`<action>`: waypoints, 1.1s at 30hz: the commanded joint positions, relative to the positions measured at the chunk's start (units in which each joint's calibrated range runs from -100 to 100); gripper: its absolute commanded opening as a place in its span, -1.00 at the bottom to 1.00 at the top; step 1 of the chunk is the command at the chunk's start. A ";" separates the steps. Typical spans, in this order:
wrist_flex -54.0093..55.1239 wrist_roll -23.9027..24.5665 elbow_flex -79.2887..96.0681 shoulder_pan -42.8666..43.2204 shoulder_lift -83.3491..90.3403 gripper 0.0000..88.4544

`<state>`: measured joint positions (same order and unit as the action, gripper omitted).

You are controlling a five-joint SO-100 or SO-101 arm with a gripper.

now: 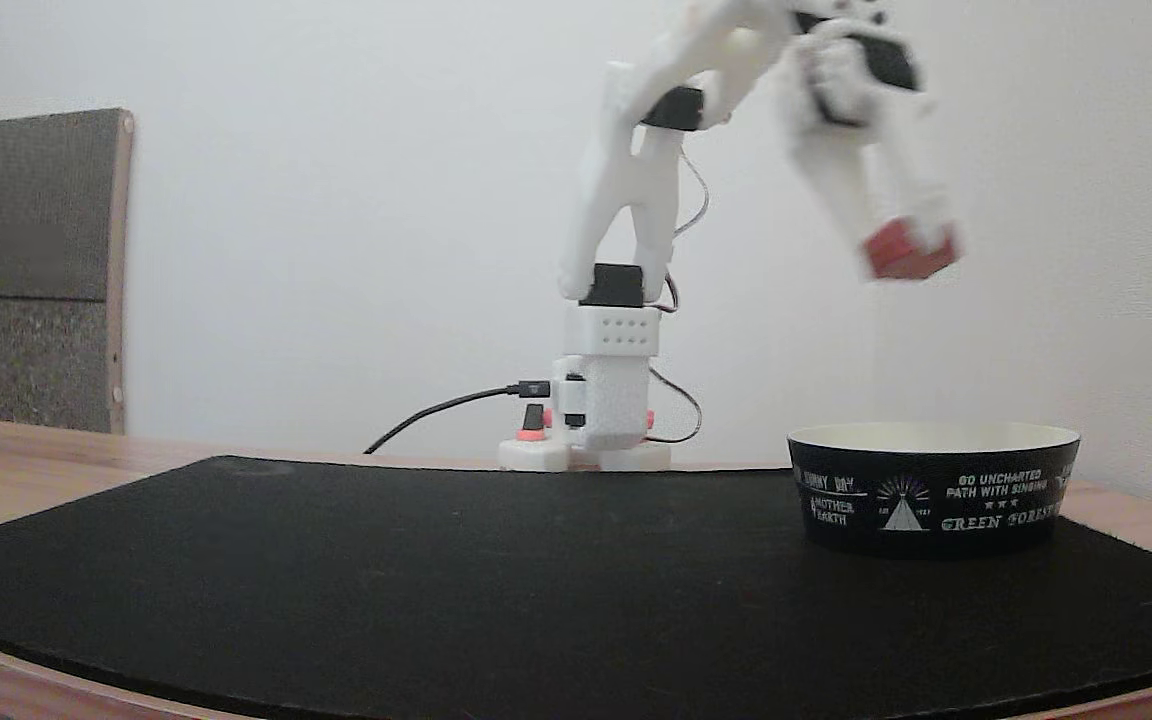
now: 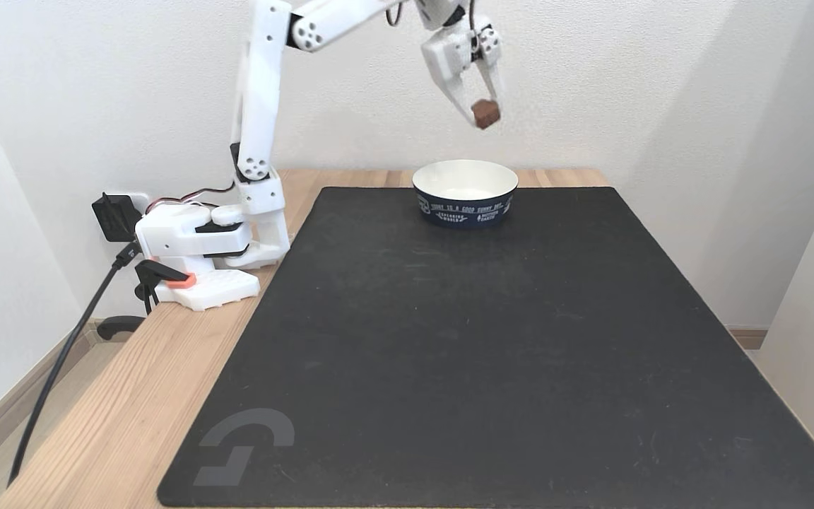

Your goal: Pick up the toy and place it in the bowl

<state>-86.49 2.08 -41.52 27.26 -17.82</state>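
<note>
Where the black mat (image 2: 449, 339) spreads over the wooden tabletop (image 2: 131, 396), the bowl (image 2: 465, 201) stands at its far end, cream inside showing. High above it, well clear of the rim, the tool (image 2: 485, 114) pinches the toy (image 1: 908, 250) between its fingertips.

Red toy (image 1: 908, 250), black text-printed bowl (image 1: 936, 500)

Soft, even indoor light, no glare.
I am seeing the gripper (image 1: 906, 245) blurring in one fixed view; the mat (image 1: 436, 580) edge is curving there.
</note>
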 commanded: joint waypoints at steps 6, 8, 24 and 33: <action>13.08 0.26 27.87 1.31 6.77 -0.94; 16.04 0.26 35.17 0.56 8.11 -0.94; 25.02 0.79 43.10 -4.63 25.36 0.12; 32.22 0.84 76.99 -22.36 49.29 -0.92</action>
<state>-61.08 3.22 16.01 9.11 20.90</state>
